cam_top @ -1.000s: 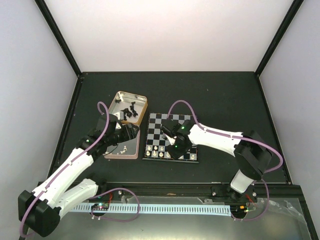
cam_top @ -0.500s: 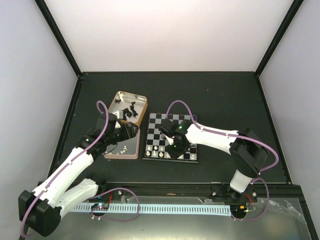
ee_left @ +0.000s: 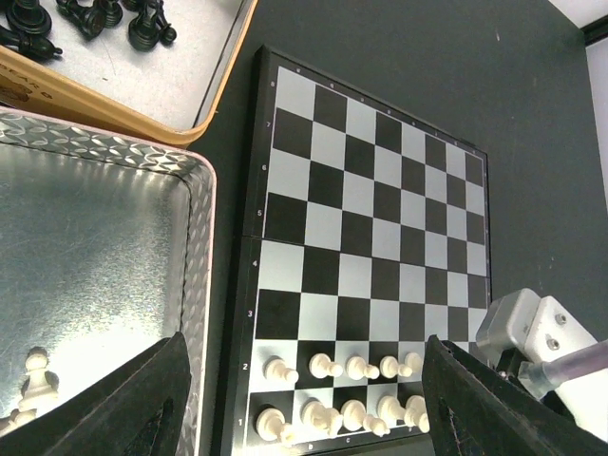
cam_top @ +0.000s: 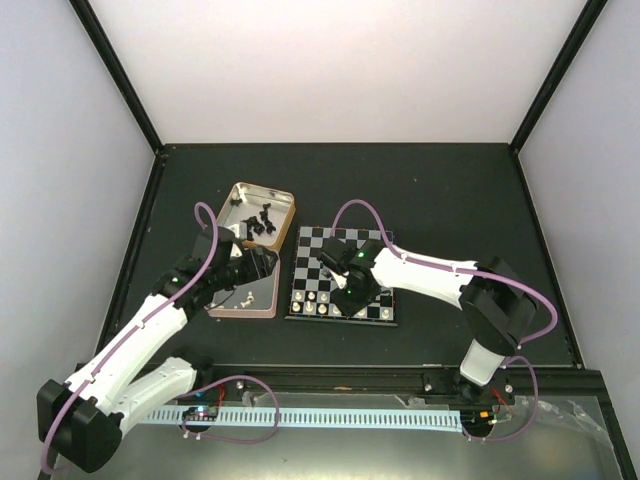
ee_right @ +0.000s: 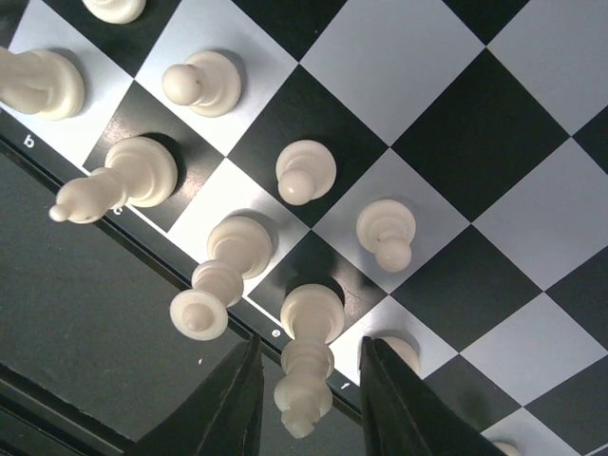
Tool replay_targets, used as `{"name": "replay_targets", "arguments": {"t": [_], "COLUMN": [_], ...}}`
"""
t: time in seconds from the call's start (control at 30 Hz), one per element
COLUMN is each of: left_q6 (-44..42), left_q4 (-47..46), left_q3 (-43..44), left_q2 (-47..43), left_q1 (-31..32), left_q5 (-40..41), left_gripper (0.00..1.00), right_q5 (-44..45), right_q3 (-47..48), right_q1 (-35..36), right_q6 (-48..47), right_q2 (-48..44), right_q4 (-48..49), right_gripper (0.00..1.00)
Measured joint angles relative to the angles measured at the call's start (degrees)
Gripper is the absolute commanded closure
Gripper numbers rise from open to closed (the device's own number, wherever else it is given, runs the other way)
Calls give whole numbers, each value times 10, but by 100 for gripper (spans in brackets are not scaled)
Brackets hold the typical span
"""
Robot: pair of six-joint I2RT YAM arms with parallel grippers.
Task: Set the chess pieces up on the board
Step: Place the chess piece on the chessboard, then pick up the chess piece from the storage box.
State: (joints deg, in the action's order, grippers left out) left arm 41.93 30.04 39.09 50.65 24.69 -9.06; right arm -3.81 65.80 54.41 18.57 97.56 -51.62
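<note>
The board (cam_top: 372, 262) lies at the table's middle. In the left wrist view its (ee_left: 370, 190) two near rows hold cream-white chess pieces (ee_left: 350, 414). My right gripper (cam_top: 345, 300) hangs over the near edge. In its own view the fingers (ee_right: 249, 389) stand open on either side of a tall white king (ee_right: 312, 309), which stands upright on square e1 with a gap on each side. Pawns (ee_right: 304, 171) stand one row further in. My left gripper (ee_left: 304, 366) is open and holds nothing, over the board's left edge and the pink tin.
A gold-rimmed tin (cam_top: 285, 205) at the back left holds several black pieces (cam_top: 262, 222). The pink ribbed tin (ee_left: 104, 237) beside the board holds a few white pieces (ee_left: 36, 370). The right arm's white wrist (ee_left: 532, 332) is over the board's near right corner.
My right gripper's fingers have spread apart and let go of the white king, after shifting slightly left. The left arm has not moved.
</note>
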Motion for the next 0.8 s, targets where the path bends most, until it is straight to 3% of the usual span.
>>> {"name": "replay_targets", "arguments": {"t": [0.3,0.57,0.8], "left_q6": [0,-15,-26], "left_q4": [10,37,76], "left_q3": [1,1,-18], "left_q2": [-1,-15,17], "left_q1": [-4,-6,-9], "left_q5": [1,36,66], "left_gripper": [31,31,43], "right_q5": [7,64,102], "right_q3": [1,-33,-112], "right_q1": [0,0,-5], "right_q6": [27,83,135], "right_q2": [-53,-185,-255], "right_q4": [2,48,93], "right_gripper": [61,58,58]}}
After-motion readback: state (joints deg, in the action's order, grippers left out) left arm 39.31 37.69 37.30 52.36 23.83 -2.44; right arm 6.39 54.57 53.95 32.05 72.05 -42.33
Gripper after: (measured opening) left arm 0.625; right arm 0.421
